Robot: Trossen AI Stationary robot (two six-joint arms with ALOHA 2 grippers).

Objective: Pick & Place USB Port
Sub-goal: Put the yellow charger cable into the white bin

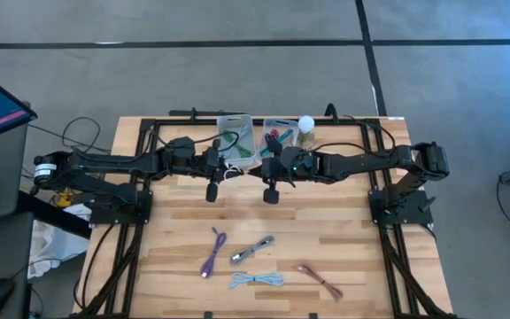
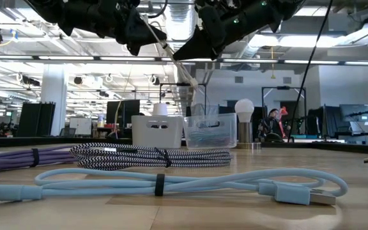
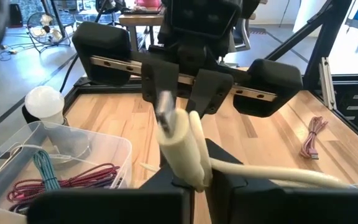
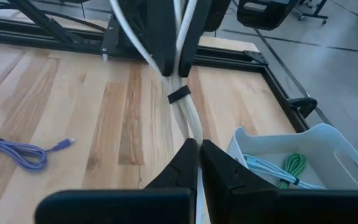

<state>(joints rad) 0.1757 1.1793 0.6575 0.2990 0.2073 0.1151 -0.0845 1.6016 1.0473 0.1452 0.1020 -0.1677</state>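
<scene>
High view shows both grippers, left [image 1: 212,192] and right [image 1: 271,195], pinching your white cable [image 1: 231,173] above the bench [image 1: 326,239]; it's limp and light, so grip its stiff plug.

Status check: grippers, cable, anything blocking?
Both grippers, left and right, jaws shut on white cable, held aloft between them near bins. Nothing blocking.
</scene>
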